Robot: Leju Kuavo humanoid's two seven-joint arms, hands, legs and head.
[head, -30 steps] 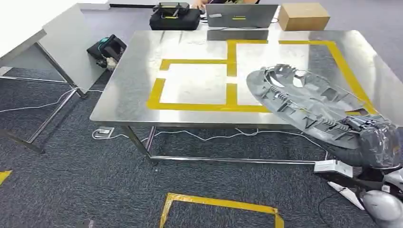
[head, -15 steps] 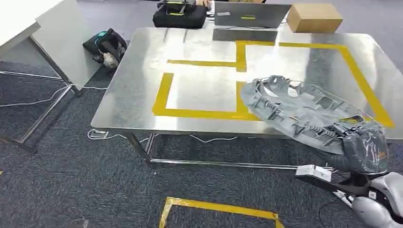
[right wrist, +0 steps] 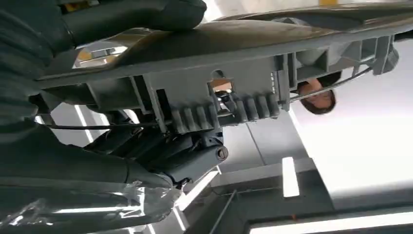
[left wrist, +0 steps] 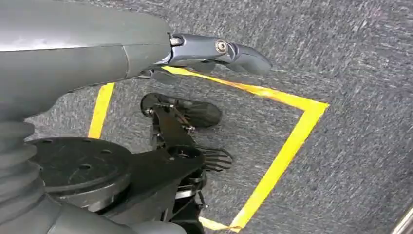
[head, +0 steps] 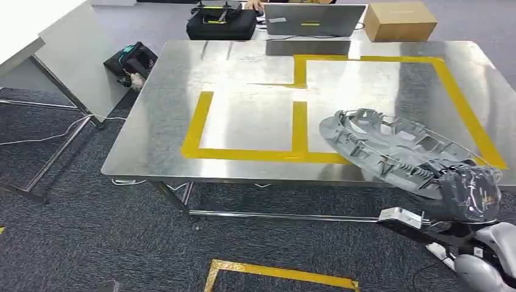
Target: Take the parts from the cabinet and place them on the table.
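Observation:
A large grey plastic part [head: 389,149], curved and ribbed, hangs tilted over the near right corner of the steel table [head: 243,118]. My right hand [head: 465,191], wrapped in clear film, grips its near end. In the right wrist view the part's ribbed underside [right wrist: 229,73] runs across the picture with my dark fingers [right wrist: 190,156] clamped under it. My left hand [left wrist: 219,51] hangs over the carpet, fingers out straight and nothing in them.
Yellow tape marks rectangles on the table [head: 298,121]. A laptop [head: 313,18], a black bag [head: 222,24] and a cardboard box [head: 398,19] stand at the far edge. A white table [head: 36,36] is at left. Yellow tape [head: 280,272] lies on the carpet in front.
The whole view has shifted as I moved closer to the table. The grey part stays in my right hand and now reaches further over the table's near right corner.

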